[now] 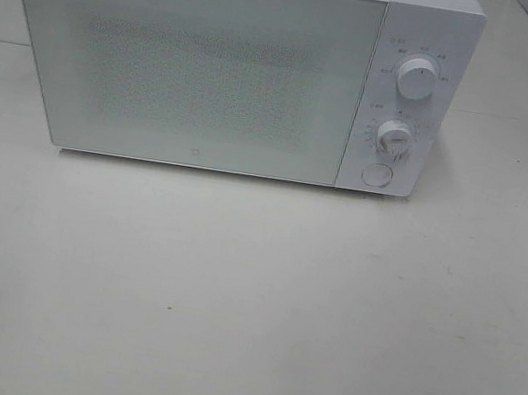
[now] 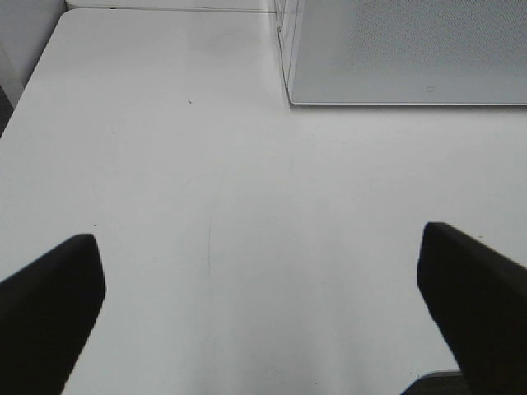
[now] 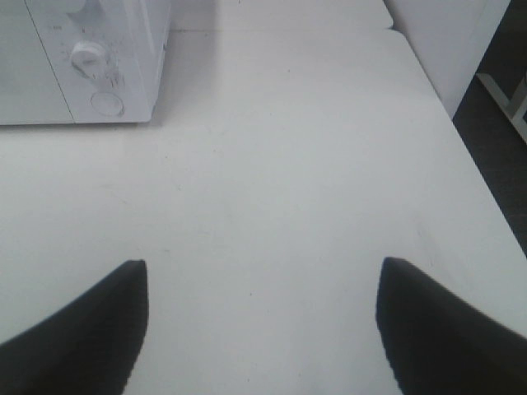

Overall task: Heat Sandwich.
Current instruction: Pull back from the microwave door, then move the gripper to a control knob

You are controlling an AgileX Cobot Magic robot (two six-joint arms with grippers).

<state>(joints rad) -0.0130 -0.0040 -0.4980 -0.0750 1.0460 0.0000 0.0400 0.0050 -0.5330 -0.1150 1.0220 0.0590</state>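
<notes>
The sandwich is out of view in every frame. A white microwave (image 1: 215, 68) stands at the back of the table with its door shut; two dials (image 1: 416, 81) and a round button (image 1: 377, 175) sit on its right panel. My left gripper (image 2: 259, 255) is open above bare table, the microwave's front corner (image 2: 292, 99) well ahead of it. My right gripper (image 3: 262, 276) is open too, with nothing between its fingers, and the microwave's control panel (image 3: 99, 74) lies ahead and off to one side. Neither arm shows in the high view.
The white table (image 1: 244, 316) spreads wide in front of the microwave. Its edge (image 3: 478, 189) and a dark floor beyond show in the right wrist view. A wall panel (image 2: 16, 49) borders the table on the left arm's side.
</notes>
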